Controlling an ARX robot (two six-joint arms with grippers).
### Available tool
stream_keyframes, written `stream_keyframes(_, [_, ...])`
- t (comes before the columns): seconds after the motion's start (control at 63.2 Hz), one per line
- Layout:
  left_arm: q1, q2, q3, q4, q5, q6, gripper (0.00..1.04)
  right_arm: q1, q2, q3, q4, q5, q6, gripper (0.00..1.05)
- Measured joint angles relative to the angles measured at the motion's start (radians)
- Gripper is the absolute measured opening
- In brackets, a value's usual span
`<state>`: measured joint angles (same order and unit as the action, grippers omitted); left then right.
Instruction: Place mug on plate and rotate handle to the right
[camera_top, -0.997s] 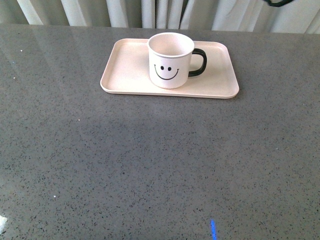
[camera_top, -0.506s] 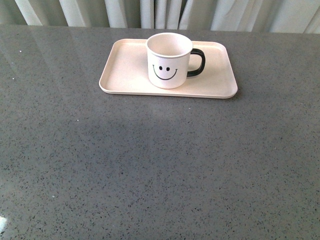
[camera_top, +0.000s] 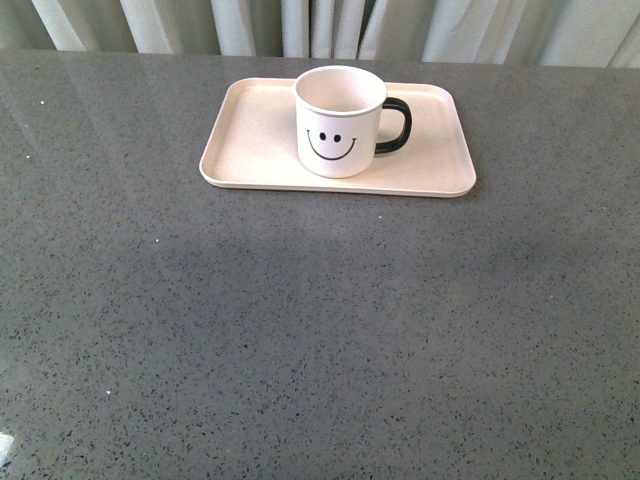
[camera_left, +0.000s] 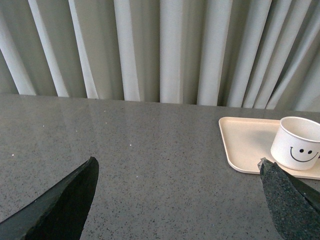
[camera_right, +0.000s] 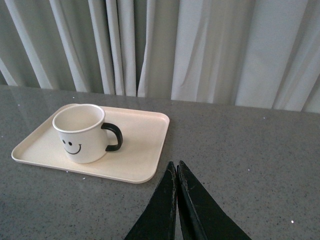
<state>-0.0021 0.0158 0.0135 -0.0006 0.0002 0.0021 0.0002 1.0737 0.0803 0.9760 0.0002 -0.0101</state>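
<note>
Mug (camera_top: 340, 125) upright on the plate (camera_top: 250, 140), roughly at its middle, smiley face toward the robot. Handle (camera_top: 397, 125) already out to the right, clear of the plate's rim. Plate flat on the grey speckled surface (camera_top: 300, 330), toward the far edge, curtain (camera_top: 300, 25) behind.

No arm anywhere in the front view. Left pincer (camera_left: 177, 200) spread wide, low over bare surface, well apart from the mug and to the plate's left. Right pincer (camera_right: 176, 187) pressed together, tips touching, nothing between them, near the plate's right end but not touching it.

By the look of things, both parts of the task done: mug seated, handle to the right, nothing left but to stay clear.

On handling, as a judgement only: rigid body, likely ceramic or enamel, moderately light when empty, glossy and so somewhat slippery, liable to chip or crack if knocked over or dropped. Empty inside as far as visible. Best hold for any further correction: across the rim, one finger inside and one outside, on the side away from the handle; or around the handle loop for turning. Plate smooth, so easy to slide the mug rather than lift, but also easy to shove it off centre.
</note>
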Motion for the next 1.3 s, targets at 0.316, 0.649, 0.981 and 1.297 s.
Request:
stream_keyframes(0.316, [0.000,0.000,0.000,0.000,0.000,0.000,0.96,0.000,-0.306,-0.060,-0.242,0.000,0.000,0.02])
stream_keyframes(0.649, [0.000,0.000,0.000,0.000,0.000,0.000,0.96,0.000,-0.557,-0.061,-0.467,0.000,0.000,0.02])
stream_keyframes(0.981, [0.000,0.000,0.000,0.000,0.000,0.000,0.96,0.000,-0.732,-0.061,-0.634,0.000,0.000,0.02])
stream_keyframes(1.297, [0.000,0.000,0.000,0.000,0.000,0.000,0.96,0.000,-0.840,-0.061,-0.741,0.000,0.000,0.02])
